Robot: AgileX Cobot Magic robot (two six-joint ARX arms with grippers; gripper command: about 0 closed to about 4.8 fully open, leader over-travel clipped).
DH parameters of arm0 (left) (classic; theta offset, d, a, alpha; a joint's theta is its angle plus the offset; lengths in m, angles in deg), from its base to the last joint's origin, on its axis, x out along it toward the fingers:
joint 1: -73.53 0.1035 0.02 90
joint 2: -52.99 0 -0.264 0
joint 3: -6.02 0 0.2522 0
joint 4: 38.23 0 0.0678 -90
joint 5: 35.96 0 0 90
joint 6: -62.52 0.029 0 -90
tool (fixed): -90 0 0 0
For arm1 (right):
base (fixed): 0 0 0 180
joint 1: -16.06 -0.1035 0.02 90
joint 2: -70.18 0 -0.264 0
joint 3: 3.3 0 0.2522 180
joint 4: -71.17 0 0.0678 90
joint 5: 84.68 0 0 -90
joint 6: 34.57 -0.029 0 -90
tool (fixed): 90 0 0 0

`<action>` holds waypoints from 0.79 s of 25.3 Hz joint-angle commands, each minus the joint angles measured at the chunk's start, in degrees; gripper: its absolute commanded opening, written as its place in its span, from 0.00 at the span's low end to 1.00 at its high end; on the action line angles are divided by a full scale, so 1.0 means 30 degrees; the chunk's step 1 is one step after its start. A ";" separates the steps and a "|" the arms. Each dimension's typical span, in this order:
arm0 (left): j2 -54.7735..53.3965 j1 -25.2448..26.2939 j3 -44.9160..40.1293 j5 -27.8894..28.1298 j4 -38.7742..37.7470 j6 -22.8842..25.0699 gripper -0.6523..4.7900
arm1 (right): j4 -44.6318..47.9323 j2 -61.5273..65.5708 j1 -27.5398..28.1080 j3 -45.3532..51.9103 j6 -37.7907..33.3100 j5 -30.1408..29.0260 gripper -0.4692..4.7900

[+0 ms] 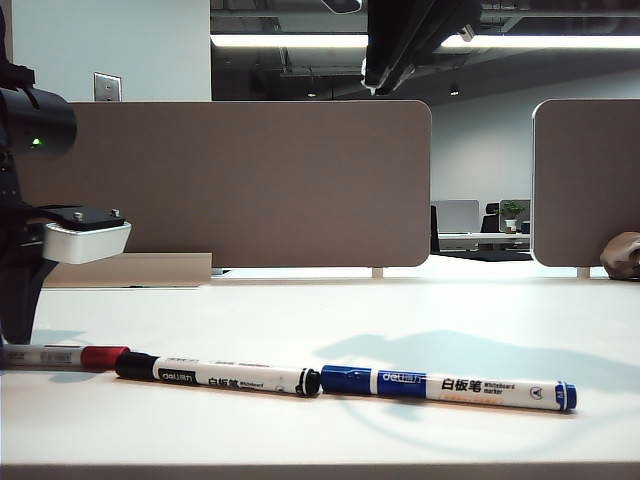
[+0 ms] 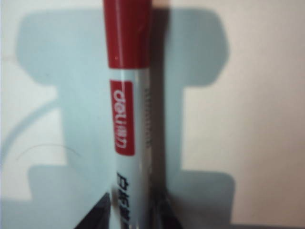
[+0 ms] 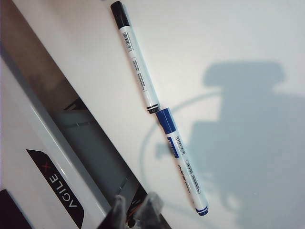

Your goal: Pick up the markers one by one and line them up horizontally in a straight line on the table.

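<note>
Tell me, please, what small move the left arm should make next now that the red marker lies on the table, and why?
Probably lift the left claw straight up and clear. The red marker already lies flat on the table, end to end with the black marker and blue marker, so the row looks complete. The right claw is raised and holds nothing.

You can read "deli" in white on a black band of the black-capped marker (image 1: 215,378), with 白板笔 printed further along its barrel. The blue-capped marker (image 1: 450,387) to its right carries "deli" on blue, then 白板笔 and small "Whiteboard marker". The red-capped marker (image 2: 127,114), far left, shows "deli" on a red patch. The robot's white base panel (image 3: 57,183) reads "AGILE X".
</note>
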 commanded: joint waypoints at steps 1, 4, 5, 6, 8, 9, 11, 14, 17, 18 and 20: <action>-0.0423 0.0036 -0.0495 0.0692 -0.1355 -0.0036 0.34 | 0.0197 -0.0066 0.0000 -0.0044 0.0124 -0.0117 0.19; -0.0423 0.0036 -0.0495 0.0743 -0.1370 0.0029 0.34 | 0.0211 -0.0058 0.0000 -0.0044 0.0131 -0.0117 0.19; -0.0423 0.0036 -0.0495 0.0743 -0.1370 0.0029 0.34 | 0.0211 -0.0058 0.0000 -0.0044 0.0131 -0.0117 0.19; -0.0415 0.0036 -0.0495 0.0743 -0.1384 0.0036 0.34 | 0.0211 -0.0058 0.0000 -0.0044 0.0124 -0.0117 0.19; -0.0372 0.0036 -0.0488 0.0750 -0.1508 0.0248 0.34 | 0.0204 -0.0058 0.0000 -0.0044 0.0124 -0.0124 0.19; -0.0335 0.0036 -0.0495 0.0794 -0.1588 0.0488 0.34 | 0.0204 -0.0058 0.0000 -0.0044 0.0124 -0.0117 0.19; -0.0219 0.0036 -0.0495 0.0903 -0.1734 0.0634 0.34 | 0.0204 -0.0058 0.0000 -0.0044 0.0131 -0.0124 0.19; 0.0240 0.0036 -0.0495 0.1093 -0.1814 0.0678 0.34 | 0.0248 -0.0058 0.0000 -0.0044 0.0131 -0.0138 0.19; 0.0488 0.0036 -0.0495 0.1086 -0.1719 0.0670 0.34 | 0.0313 -0.0058 0.0000 -0.0044 0.0124 -0.0474 0.19; 0.0503 0.0036 -0.0488 0.1086 -0.1712 0.0670 0.34 | 0.0335 -0.0058 0.0000 -0.0044 0.0124 -0.0597 0.19; 0.0554 0.0036 -0.0488 0.1086 -0.1676 0.0663 0.34 | 0.0299 -0.0058 0.0000 -0.0044 0.0124 -0.0605 0.19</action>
